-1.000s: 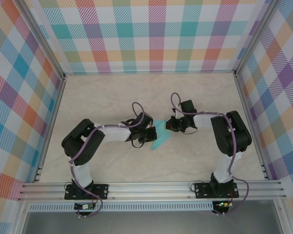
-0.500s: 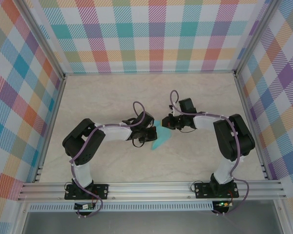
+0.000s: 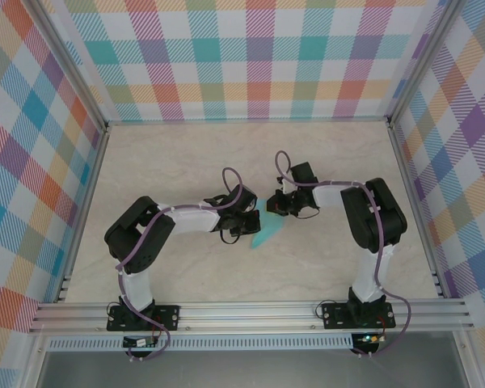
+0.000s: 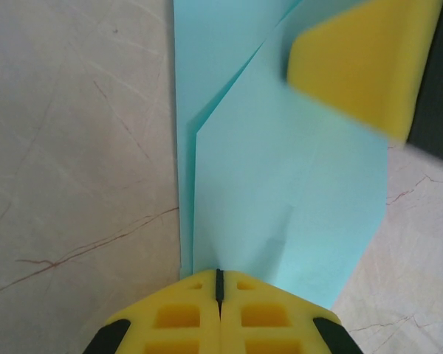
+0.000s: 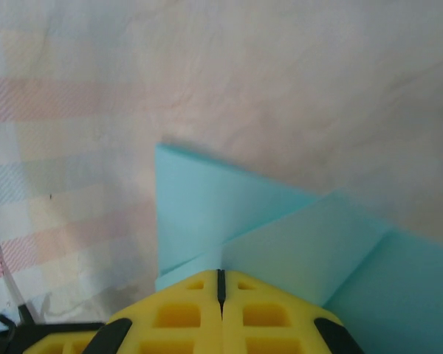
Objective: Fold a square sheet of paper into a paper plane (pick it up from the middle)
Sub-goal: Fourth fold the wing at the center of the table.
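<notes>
Matt, smooth turquoise paper on veined, stone-look tabletop; matt yellow rubbery left pincer pads.

The right fingers have slid left onto the paper.

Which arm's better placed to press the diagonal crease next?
Right, probably. The right gripper, shut, rests on the folded flap of the paper beside the diagonal crease; the left gripper, shut, pins the other end.
</notes>
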